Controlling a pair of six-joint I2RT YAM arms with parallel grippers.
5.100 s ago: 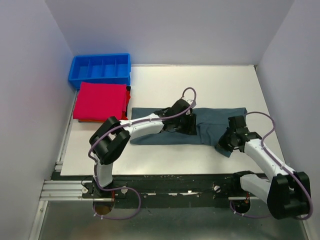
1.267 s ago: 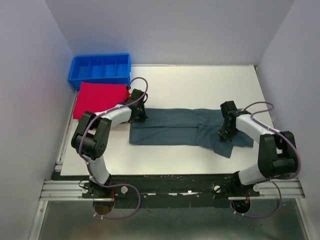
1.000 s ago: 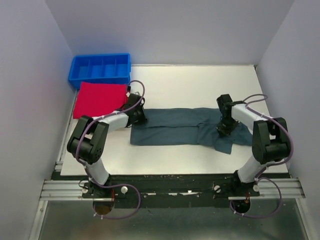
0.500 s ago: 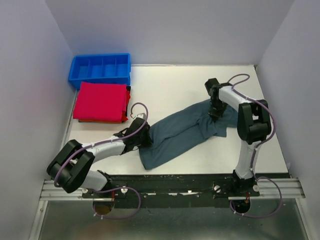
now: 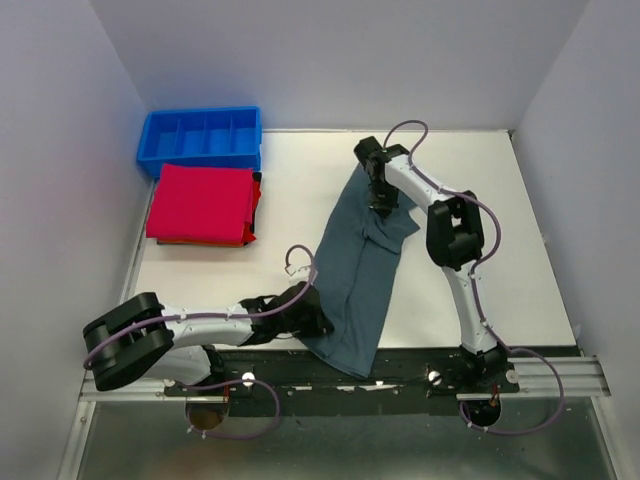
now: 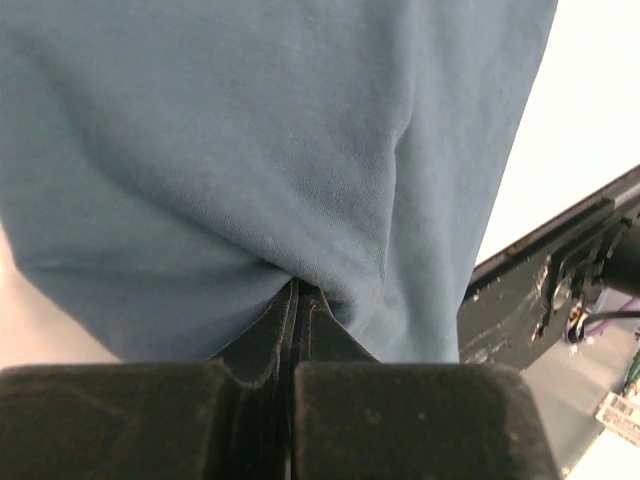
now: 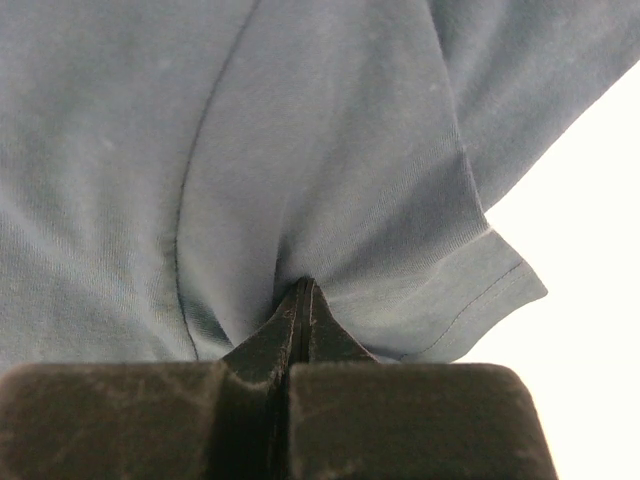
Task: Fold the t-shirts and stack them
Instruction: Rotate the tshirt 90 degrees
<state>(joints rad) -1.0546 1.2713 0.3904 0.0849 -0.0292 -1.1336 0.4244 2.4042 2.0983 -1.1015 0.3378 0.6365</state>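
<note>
The slate grey-blue t-shirt [image 5: 355,270] lies as a long folded strip running from the far middle of the table down to its near edge, its lower end hanging over that edge. My left gripper [image 5: 318,322] is shut on the near end of that t-shirt [image 6: 250,160], jaws pressed together with cloth bunched at the tips. My right gripper [image 5: 380,200] is shut on the far end of the same t-shirt [image 7: 300,130], by a hemmed sleeve [image 7: 490,270]. The red-magenta t-shirt [image 5: 203,203] lies folded at the far left.
A blue plastic tray [image 5: 200,138] with dividers stands behind the red shirt at the far left corner. The black front rail [image 5: 400,375] runs along the table's near edge, under the hanging cloth. White walls close in both sides.
Both arms have swung the grey-blue shirt from lying crosswise to lying lengthwise: the left gripper pulled its end to the near edge, the right carried its end to the far middle.
</note>
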